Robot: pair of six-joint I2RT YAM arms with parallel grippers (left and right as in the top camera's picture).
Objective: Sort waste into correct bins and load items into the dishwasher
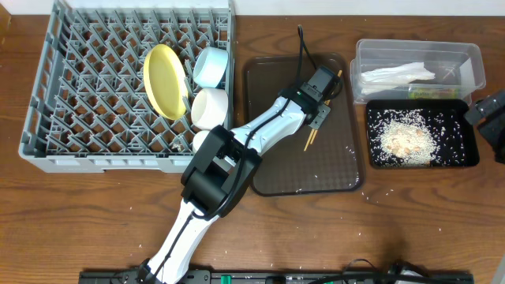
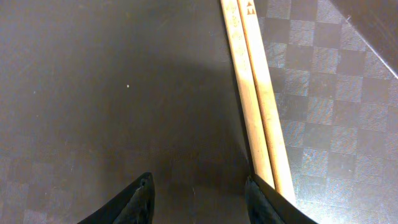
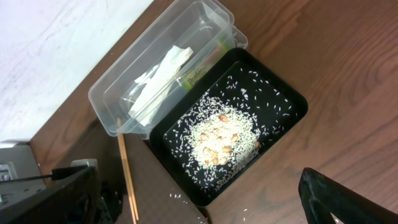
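The wooden chopsticks [image 1: 312, 137] lie on the brown serving tray [image 1: 316, 170]. My left gripper [image 1: 319, 117] is low over them and open. In the left wrist view the chopsticks [image 2: 256, 93] run under its right finger, and nothing is between the fingers [image 2: 202, 196]. My right gripper [image 3: 199, 205] is open and empty above the table beside the black tray [image 3: 292, 93] of rice [image 3: 221, 137]. The napkin [image 3: 158, 71] and wrapper [image 3: 199, 71] lie in the clear tub [image 3: 109, 99]. The yellow plate [image 1: 164, 80], light-blue bowl [image 1: 211, 67], white bowl [image 1: 210, 108] and white cup [image 1: 201, 140] stand in the grey rack [image 1: 79, 95].
A few rice grains lie on the brown tray's front part [image 1: 304, 188] and on the wood table [image 1: 371, 197]. A black cable [image 1: 302, 43] runs from the left arm toward the back edge. The right arm [image 1: 491, 118] is at the table's right edge.
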